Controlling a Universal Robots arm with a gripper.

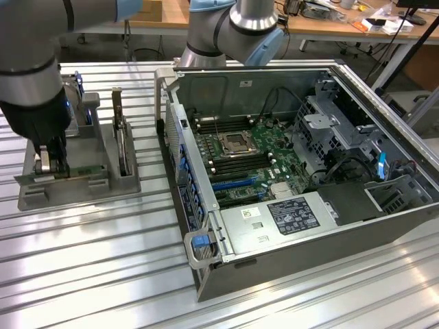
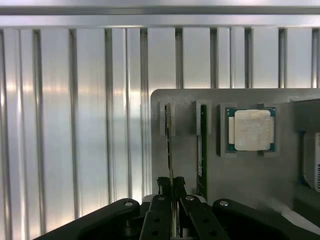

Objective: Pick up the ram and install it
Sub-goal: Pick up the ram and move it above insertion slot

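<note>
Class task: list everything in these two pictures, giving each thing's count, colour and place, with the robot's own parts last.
table: one, silver, ribbed, under everything.
holder: one, grey, on the table at the exterior view's left.
held ram: one, green, on edge just above a holder slot, gripped.
second ram: one, green, in the neighbouring slot.
processor chip: one, silver, in a holder recess beside the rams.
computer case: one, grey, open, beside the holder.
motherboard: one, green, inside the case.
desks: count unclear, wood-coloured, behind the table.
arm: one, grey, over the holder.
claw: one, black, shut on the held ram.
</note>
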